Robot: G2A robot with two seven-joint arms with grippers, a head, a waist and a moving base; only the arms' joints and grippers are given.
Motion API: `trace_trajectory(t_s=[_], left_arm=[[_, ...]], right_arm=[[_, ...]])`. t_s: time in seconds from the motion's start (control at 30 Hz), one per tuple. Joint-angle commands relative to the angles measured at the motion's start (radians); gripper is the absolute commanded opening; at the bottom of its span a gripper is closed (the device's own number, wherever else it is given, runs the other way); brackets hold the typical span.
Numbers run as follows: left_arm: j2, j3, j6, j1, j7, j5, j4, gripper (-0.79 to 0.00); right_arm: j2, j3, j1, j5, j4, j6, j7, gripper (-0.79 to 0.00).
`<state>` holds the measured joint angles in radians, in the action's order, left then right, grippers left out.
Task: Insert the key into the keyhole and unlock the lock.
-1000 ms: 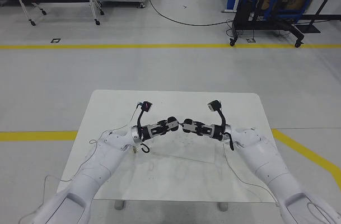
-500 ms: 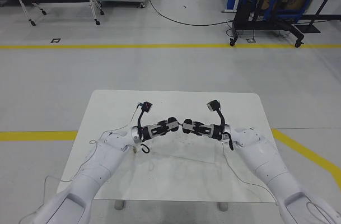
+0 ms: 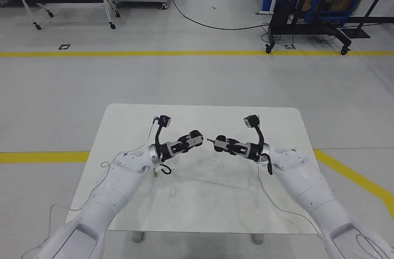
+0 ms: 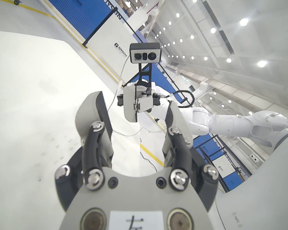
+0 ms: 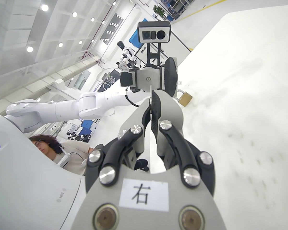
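White tabletop (image 3: 268,123) carries the brass lock (image 5: 185,98) lying loose, and near that lock my left gripper (image 4: 134,106) hangs spread and empty while my right gripper (image 5: 154,98) pinches what looks like the key (image 5: 150,89) edge-on, just taken over from my left gripper.

I read the padlock (image 5: 185,99) as dull brass with a shiny steel shackle, on a matt white, scuffed tabletop (image 5: 242,72). The fingers (image 5: 169,111) are smooth grey shells with black ribbed rubber pads. The key (image 5: 150,90) looks like bright bare metal.
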<state>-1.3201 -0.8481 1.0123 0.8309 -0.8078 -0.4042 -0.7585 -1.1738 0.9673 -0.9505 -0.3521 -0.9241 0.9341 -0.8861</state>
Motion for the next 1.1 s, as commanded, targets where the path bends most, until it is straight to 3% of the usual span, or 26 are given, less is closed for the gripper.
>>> trace_trajectory(t_s=[0.0,0.1,0.2,0.33,0.47,0.57,0.67,0.87,1.07], left_arm=[[0.016,-0.020,0.000,0.005,0.000,-0.006,-0.011,0.000],[0.058,-0.062,0.000,0.020,0.000,0.060,-0.067,0.000],[0.124,-0.147,0.000,0.083,0.000,0.190,-0.190,0.000],[0.217,-0.340,-0.019,0.263,-0.009,0.395,-0.405,0.000],[0.269,-0.545,-0.218,0.490,0.063,0.668,-0.683,0.000],[0.278,-0.598,-0.375,0.637,0.141,0.836,-0.850,0.000],[0.279,-0.584,-0.493,0.702,0.138,0.935,-0.935,0.000],[0.272,-0.529,-0.711,0.701,0.111,1.017,-0.966,0.000],[0.264,-0.486,-0.819,0.650,0.129,1.060,-0.917,-0.179]], right_arm=[[0.011,0.023,-0.009,0.009,0.003,0.026,0.027,-0.785],[0.011,0.023,-0.009,0.009,0.003,0.026,0.027,-0.785],[0.011,0.023,-0.009,0.009,0.003,0.026,0.027,-0.785],[0.011,0.023,-0.009,0.009,0.003,0.026,0.027,-0.785],[0.011,0.023,-0.009,0.009,0.003,0.026,0.027,-0.785],[0.011,0.023,-0.009,0.009,0.003,0.026,0.027,-0.785],[0.011,0.023,-0.009,0.009,0.003,0.026,0.027,-0.785],[0.011,0.023,-0.009,0.009,0.003,0.026,0.027,-0.785],[0.011,0.023,-0.009,0.009,0.003,0.026,0.027,-0.785]])
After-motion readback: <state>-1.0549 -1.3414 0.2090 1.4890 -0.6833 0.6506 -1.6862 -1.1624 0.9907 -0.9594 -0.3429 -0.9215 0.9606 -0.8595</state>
